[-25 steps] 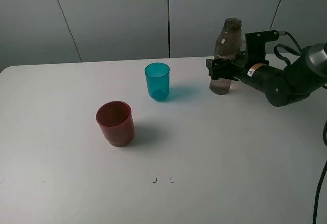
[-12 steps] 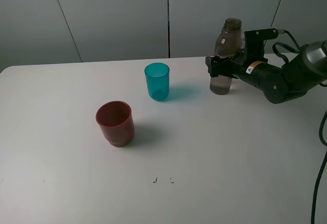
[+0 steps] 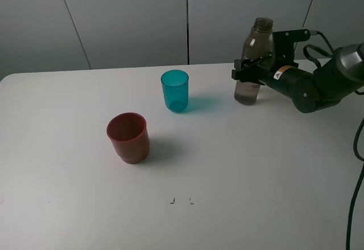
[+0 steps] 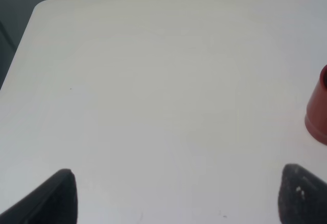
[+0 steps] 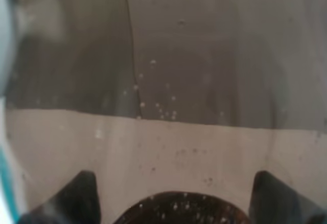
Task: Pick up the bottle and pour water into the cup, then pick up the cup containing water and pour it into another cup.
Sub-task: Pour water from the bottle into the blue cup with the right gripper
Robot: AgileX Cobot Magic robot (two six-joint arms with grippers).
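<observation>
From up high, a slim teal-blue translucent plastic tumbler (image 3: pixel 174 90) and a squat dark red plastic cup (image 3: pixel 128 137) sit apart on the white table (image 3: pixel 68 164). Both are well left of the tall smoky grey-brown translucent bottle (image 3: pixel 252 62) at the back right, which leans slightly. The right claw (image 3: pixel 245 72) pinches it mid-body. The arm sticker (image 3: pixel 278 74) is unreadable.

Left wrist cam: the left claw (image 4: pixel 179 198) is spread wide over the table, with the red cup at the edge.

Right wrist cam: the bottle wall fills everything, with a waterline and droplets, and the print is too blurry to read.
</observation>
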